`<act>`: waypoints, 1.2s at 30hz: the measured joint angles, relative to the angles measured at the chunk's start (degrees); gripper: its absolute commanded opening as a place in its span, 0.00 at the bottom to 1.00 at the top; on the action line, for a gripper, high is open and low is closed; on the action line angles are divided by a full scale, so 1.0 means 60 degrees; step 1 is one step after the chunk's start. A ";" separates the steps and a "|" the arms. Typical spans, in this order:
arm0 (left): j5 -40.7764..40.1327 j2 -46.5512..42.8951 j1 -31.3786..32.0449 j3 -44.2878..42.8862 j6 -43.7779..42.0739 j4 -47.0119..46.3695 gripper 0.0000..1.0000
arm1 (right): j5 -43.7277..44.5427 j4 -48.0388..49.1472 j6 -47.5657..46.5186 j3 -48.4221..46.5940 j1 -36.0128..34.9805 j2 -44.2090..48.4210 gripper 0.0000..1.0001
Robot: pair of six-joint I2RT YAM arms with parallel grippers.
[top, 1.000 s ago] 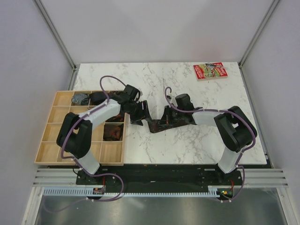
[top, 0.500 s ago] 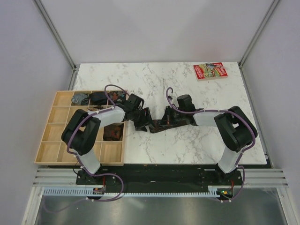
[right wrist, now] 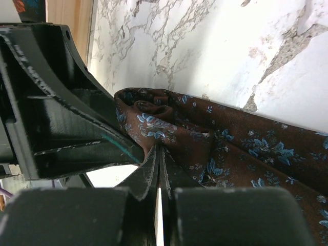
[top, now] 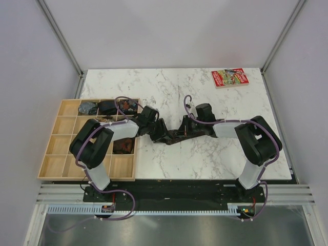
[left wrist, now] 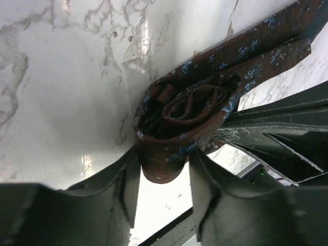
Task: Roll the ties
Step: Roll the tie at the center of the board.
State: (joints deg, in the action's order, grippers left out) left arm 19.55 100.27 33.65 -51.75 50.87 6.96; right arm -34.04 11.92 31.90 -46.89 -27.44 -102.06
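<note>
Looking first at my left gripper: its two fingers are closing on the lower edge of the tie, right where it is wound into a coil; the spiral of brown, blue-flowered cloth sits just past the fingertips with its open face toward the wrist camera; from the coil the unrolled tail runs off beyond the tips and to their right, lying flat on the marble table. My right gripper has its fingers pressed almost flat together, only a sliver of light between them, pinching a fold of the same tie at the very tips; the black frame of the left gripper stands just to the left of those tips, against the cloth. Seen from above, both sets of fingers meet over the coil, and the tail stretches back under the right wrist; behind the left fingers, past the forearm, lies a wooden tray with rolled bundles in some compartments; well beyond the right fingers, at the far corner, rests a red booklet.
</note>
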 measured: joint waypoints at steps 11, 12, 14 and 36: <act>0.0011 0.0022 0.0084 0.0029 0.0149 -0.0433 0.06 | 0.0036 0.0182 0.0084 0.0091 0.0058 0.0033 0.05; 0.0018 -0.0029 0.0095 0.0029 0.0117 -0.0372 0.05 | 0.0055 0.0142 0.0127 0.0109 0.0047 0.0084 0.05; 0.0069 -0.0146 0.0106 0.0018 0.0069 -0.0124 0.05 | 0.0080 -0.0091 0.0189 0.0146 0.0036 0.0237 0.05; -0.0459 -0.2248 0.0208 -0.0488 -0.0499 0.5799 0.05 | 0.1679 -0.1876 0.1326 0.0339 -0.2353 0.1654 0.05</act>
State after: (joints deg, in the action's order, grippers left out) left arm 16.80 86.78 34.89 -54.68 47.88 41.76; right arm -23.97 0.67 39.86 -44.86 -41.56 -92.14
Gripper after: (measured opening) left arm 0.128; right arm 0.054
